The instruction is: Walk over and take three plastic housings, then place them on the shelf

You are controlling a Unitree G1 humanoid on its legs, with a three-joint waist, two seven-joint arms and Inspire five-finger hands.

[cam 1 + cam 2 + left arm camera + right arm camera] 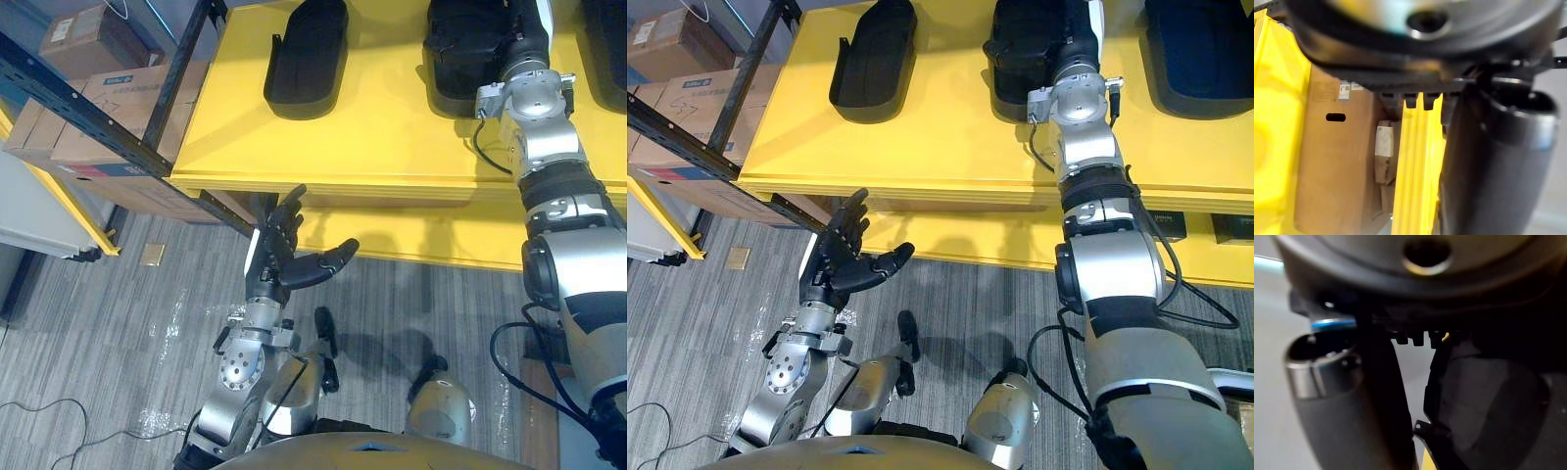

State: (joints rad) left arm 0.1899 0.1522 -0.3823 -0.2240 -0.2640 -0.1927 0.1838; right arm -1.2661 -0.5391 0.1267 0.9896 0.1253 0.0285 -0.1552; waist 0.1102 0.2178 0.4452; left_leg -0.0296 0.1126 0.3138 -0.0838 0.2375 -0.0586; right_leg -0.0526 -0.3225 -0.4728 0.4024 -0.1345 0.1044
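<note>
**A:** Where are the plastic housings?

**B:** All on the yellow surface (pixel 392 127). The left housing (pixel 307 57) is a long black shell lying alone, open side up. The middle housing (pixel 1019 49) sits well apart from it. A third housing (pixel 1200 49) lies at the far right, cut by the picture's edge.

**A:** Is either hand on one?

**B:** The right hand (pixel 1073 39) reaches across the surface and lies over the middle housing. In the right wrist view the thumb stands beside a dark moulded shell, very close.

**A:** Has it closed round the shell?

**B:** No, its fingers are spread. The fingers run past the top edge in the head views, and the wrist view is dark.

**A:** And the left hand?

**B:** The left hand (pixel 279 257) is spread wide, fingers straight and thumb held out to the side, with nothing in it. It hangs over the grey floor (pixel 118 333), just below the front edge of the surface.

**A:** What is further out?

**B:** On the robot's left, cardboard boxes stand beyond a dark metal rack (pixel 127 145) post. A second yellow level shows beneath the top one.
</note>
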